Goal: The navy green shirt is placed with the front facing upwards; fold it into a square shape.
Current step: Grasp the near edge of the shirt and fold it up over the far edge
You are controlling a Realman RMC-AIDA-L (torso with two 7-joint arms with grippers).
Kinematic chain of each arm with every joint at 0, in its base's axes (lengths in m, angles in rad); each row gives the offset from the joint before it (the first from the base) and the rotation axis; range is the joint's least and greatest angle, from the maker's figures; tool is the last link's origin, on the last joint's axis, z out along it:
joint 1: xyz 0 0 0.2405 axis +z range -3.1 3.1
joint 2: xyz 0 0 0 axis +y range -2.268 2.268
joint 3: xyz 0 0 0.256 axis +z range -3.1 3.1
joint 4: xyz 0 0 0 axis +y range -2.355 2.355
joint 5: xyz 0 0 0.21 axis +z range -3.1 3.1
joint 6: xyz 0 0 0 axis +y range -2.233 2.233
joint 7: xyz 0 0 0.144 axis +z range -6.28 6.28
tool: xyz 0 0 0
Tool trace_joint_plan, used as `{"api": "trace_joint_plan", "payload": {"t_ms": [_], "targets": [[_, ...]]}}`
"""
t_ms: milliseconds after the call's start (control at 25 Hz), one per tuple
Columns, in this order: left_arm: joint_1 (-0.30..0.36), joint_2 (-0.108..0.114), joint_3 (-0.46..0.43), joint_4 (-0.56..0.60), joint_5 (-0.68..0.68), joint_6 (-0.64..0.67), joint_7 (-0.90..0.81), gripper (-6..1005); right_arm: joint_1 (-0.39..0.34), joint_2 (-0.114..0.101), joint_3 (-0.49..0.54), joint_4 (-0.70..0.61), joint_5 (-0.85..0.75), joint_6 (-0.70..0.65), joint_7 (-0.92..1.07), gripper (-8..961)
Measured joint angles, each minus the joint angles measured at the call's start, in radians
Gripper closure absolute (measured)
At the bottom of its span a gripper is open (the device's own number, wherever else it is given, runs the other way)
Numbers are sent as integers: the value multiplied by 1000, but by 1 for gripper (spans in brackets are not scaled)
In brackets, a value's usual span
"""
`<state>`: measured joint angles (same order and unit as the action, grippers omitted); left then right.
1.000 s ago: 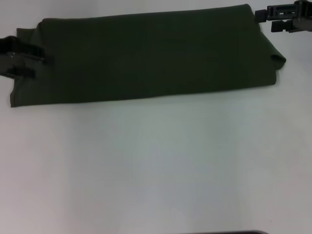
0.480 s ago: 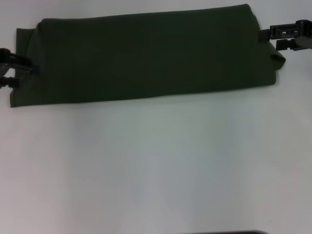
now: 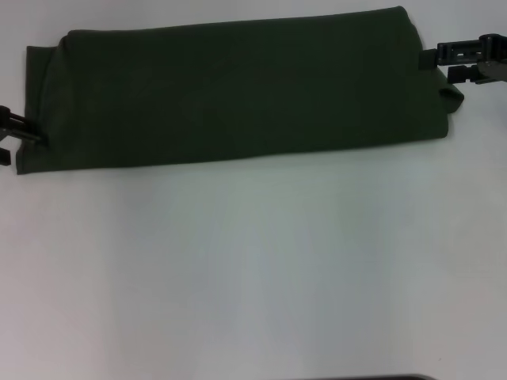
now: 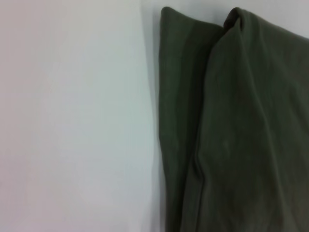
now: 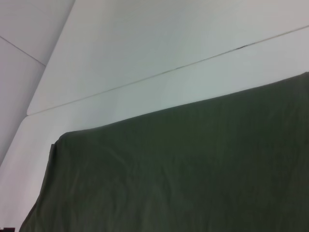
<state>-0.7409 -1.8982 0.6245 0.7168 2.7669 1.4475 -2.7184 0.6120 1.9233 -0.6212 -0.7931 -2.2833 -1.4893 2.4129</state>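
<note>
The navy green shirt (image 3: 238, 95) lies folded into a long flat band across the far part of the white table; its lettering and collar are hidden. My left gripper (image 3: 14, 141) is at the band's left end near the front corner, at the picture's edge, its fingers apart and holding nothing. My right gripper (image 3: 445, 65) is at the band's right end, open, its tips level with the cloth edge. The left wrist view shows the shirt's layered end (image 4: 231, 135). In the right wrist view I see the shirt's flat top (image 5: 193, 174).
Bare white table (image 3: 253, 277) stretches from the shirt to the near edge. A dark strip (image 3: 364, 378) shows at the bottom of the head view. A thin seam (image 5: 169, 70) crosses the table surface beyond the shirt.
My left gripper has moved over the shirt's left end, outward and toward the front corner. My right gripper has come down from the far right corner to the middle of the right end.
</note>
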Motion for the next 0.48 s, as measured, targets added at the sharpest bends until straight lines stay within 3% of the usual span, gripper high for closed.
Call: {"api": "trace_joint_plan", "payload": {"t_ms": [480], "targets": [[-6, -4, 3, -60, 2, -89, 6, 262, -7, 1, 0, 0, -1, 0, 0, 64]]}}
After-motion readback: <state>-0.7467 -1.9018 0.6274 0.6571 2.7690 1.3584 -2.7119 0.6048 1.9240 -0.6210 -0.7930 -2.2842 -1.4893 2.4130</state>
